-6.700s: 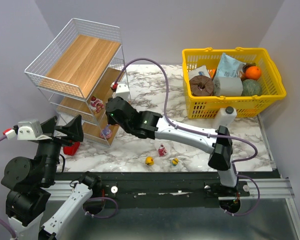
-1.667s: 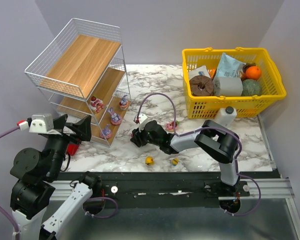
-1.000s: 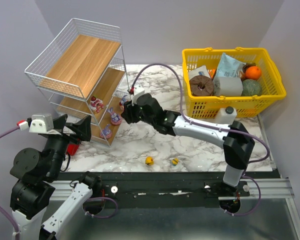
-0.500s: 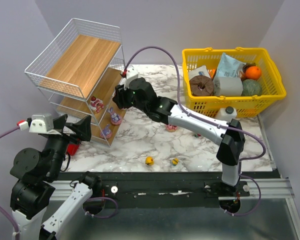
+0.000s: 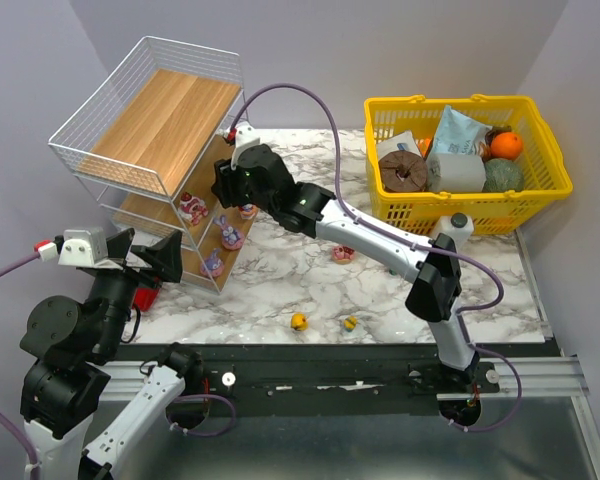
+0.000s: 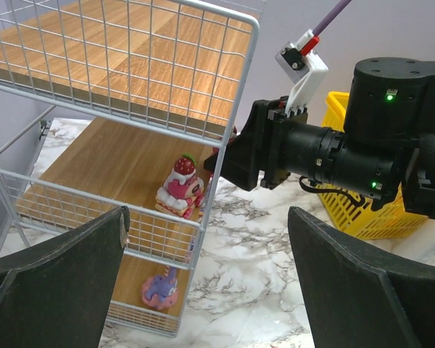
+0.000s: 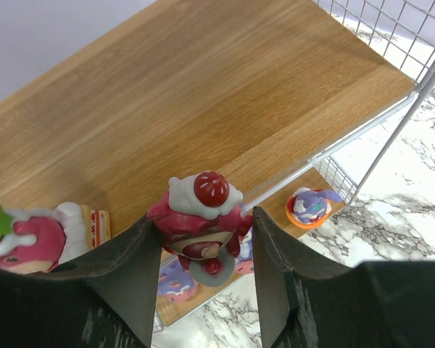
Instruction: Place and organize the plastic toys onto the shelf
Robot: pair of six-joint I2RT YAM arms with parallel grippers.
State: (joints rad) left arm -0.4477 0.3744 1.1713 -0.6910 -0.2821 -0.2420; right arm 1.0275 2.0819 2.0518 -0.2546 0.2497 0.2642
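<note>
The right gripper (image 7: 204, 250) was reached into the shelf (image 5: 160, 120) at its middle tier; its jaws were pinched on a pink figurine (image 7: 201, 210) (white cap, red cherry on top), which was held upright just above the wooden board (image 7: 203, 94); a strawberry-cake toy (image 7: 29, 243) was set on the same board, just beside one finger; a purple bunny (image 5: 229, 235) and a second purple figurine (image 5: 213, 263) were stood lower down on the shelf. The left gripper (image 6: 210, 290) was held near the shelf's front, jaws spread wide with nothing between them. On the marble table (image 5: 280, 285) a yellow duck (image 5: 298, 321), a second duck (image 5: 350, 323) and a small pink toy (image 5: 342, 254) were left well apart from the shelf.
</note>
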